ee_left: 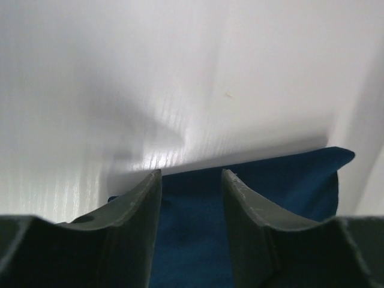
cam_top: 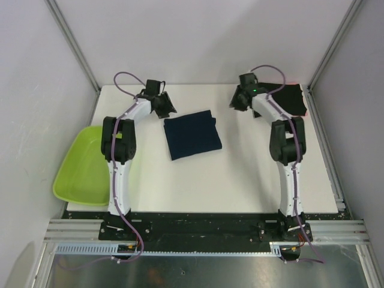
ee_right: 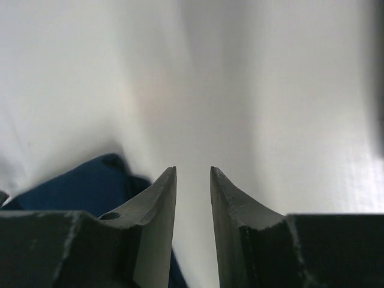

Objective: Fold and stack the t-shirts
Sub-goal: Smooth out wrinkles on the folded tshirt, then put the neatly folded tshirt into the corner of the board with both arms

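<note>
A navy blue t-shirt (cam_top: 192, 134) lies folded into a rectangle at the table's middle. It also shows in the left wrist view (ee_left: 198, 234) and at the lower left of the right wrist view (ee_right: 72, 186). A black t-shirt (cam_top: 290, 99) lies at the back right corner with a red-pink edge (cam_top: 305, 113) showing beside it. My left gripper (cam_top: 166, 109) is open and empty over the navy shirt's far left corner (ee_left: 191, 174). My right gripper (cam_top: 235, 105) is open and empty over bare table, between the two shirts (ee_right: 193, 171).
A lime-green plastic tub (cam_top: 83, 165) hangs off the table's left edge beside the left arm. White walls and metal frame posts close in the back and sides. Bare white table (cam_top: 228, 180) lies in front of the navy shirt.
</note>
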Robot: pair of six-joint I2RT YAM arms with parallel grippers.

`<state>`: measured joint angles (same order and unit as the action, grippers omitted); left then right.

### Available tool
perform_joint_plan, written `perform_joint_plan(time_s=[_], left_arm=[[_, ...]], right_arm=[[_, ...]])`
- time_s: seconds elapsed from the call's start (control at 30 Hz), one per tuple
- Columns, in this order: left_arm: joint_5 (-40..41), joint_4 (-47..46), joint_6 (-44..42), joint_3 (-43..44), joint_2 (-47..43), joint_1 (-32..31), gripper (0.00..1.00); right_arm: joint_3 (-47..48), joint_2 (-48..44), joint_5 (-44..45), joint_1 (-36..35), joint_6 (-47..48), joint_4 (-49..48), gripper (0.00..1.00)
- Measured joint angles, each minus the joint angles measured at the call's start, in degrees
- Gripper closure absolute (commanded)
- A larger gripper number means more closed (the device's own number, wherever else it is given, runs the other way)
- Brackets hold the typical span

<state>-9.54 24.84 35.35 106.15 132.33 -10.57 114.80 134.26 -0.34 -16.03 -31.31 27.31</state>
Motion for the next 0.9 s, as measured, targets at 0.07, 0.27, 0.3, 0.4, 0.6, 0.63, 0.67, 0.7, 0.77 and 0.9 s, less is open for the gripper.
perform_joint_plan(time_s=[0.07, 0.27, 0.3, 0.4, 0.6, 0.63, 0.67, 0.7, 0.77, 0.9], left_arm=[[-0.24, -0.04, -0.07, 0.81, -0.13, 0.07, 0.48], [-1.86, 0.31, 0.00, 0.92, -3.06, -0.09, 0.48], [-2.16, 0.28, 0.00, 0.92, -3.67, -0.22, 0.48], [-3.37, 0.11, 0.17, 0.35, -6.21, -0.76, 0.49], [-6.54, -0.13, 0.35, -3.41, -11.23, -4.44, 0.50], [-7.23, -0.26, 0.48, -3.89, -11.52, -5.64, 0.50], [-7.72, -0.31, 0.63, -4.33, -11.61, -6.95, 0.50], [-8.13, -0.28, 0.68, -4.70, -11.63, -8.00, 0.51], [-9.18, -0.26, 0.81, -5.99, -11.61, -10.40, 0.51], [-10.47, 0.11, 0.87, -7.41, -11.61, -13.57, 0.51]], right_arm=[[-2.43, -3.91, 1.40, 3.02, -0.13, 0.68, 0.66], [-9.92, -12.90, 4.07, 11.47, -1.29, 0.17, 0.66], [-10.84, -13.66, 4.44, 12.76, -1.55, 0.13, 0.66], [-12.09, -14.10, 5.44, 15.39, -1.68, -0.04, 0.65], [-13.90, -14.10, 5.64, 15.21, -1.68, -0.59, 0.65], [-14.56, -14.10, 5.42, 15.21, -1.70, -1.11, 0.65], [-15.08, -14.10, 5.44, 15.32, -1.73, -1.38, 0.65], [-15.72, -14.10, 5.53, 15.52, -1.73, -1.55, 0.66], [-16.65, -14.05, 6.10, 15.96, -1.90, -1.60, 0.67], [-17.53, -14.05, 8.20, 16.39, -2.89, -1.57, 0.71]])
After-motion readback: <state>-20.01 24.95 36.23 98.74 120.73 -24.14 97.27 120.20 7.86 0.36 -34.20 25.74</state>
